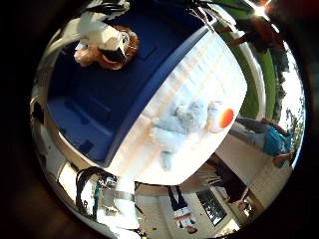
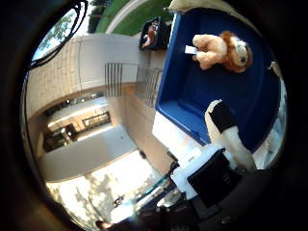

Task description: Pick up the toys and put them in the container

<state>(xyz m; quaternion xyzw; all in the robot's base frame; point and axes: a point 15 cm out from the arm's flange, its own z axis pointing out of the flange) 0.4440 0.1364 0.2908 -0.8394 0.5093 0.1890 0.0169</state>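
Little-finger-side palm view shows a blue container (image 1: pixel 94 107) standing on a white table (image 1: pixel 219 79), and inside it, near one end wall, lies a tan lion toy (image 2: pixel 222 49) with a brown mane. The lion is on the container floor with its long axis running roughly along the floor toward a corner, head with the mane at one end and the pale body and legs at the other; a white tag sticks out from the body end. A second toy, a pale grey plush animal (image 1: pixel 180 124), lies on the white table just beside the container's long wall, outside it, sprawled with its long axis roughly parallel to that wall and one leg stretched out toward the table's edge. Touching or just beside its head end sits an orange and white ball-like piece (image 1: pixel 223 118); whether it is part of the plush or a separate toy cannot be told. The right hand (image 2: pixel 226 139) hangs above the container, holding nothing: a white and black finger reaches straight out over the blue floor, apart from the lion, and in the little-finger view another finger partly overlaps the lion's body. Between the hand and the grey plush stands only the container's blue wall. Beyond the table are a paved yard, a pale brick building and a metal railing (image 2: pixel 130 79).
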